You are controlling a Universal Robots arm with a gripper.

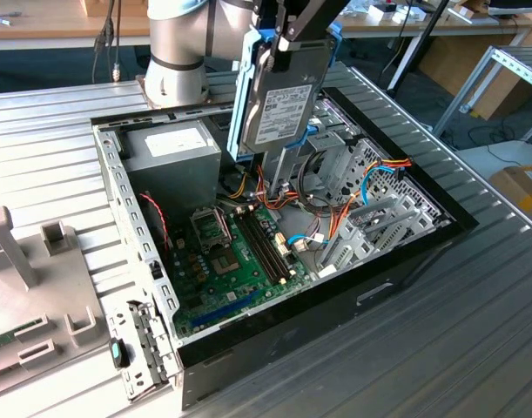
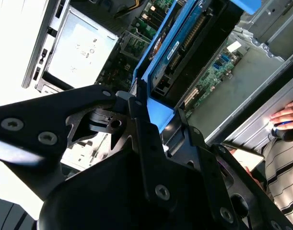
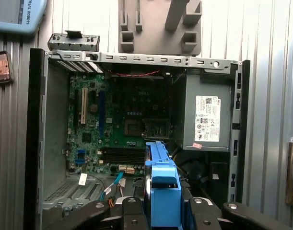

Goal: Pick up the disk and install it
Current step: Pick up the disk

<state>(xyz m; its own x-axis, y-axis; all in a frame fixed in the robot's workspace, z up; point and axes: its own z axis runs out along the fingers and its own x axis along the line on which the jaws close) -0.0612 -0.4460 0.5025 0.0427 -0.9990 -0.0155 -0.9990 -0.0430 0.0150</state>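
In the exterior view, the open computer case has free room over the motherboard in its middle. From there, the power supply stands high at 11 o'clock. At 2 o'clock the drive cage and loose cables crowd the way. At 12 o'clock the disk, clamped in the gripper, hangs over the case.

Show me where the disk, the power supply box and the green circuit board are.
disk (image 1: pixel 283 109), exterior view, on its white label.
power supply box (image 3: pixel 206 120), first wrist view, on its white label.
green circuit board (image 1: pixel 198 292), exterior view, on its bare green surface.
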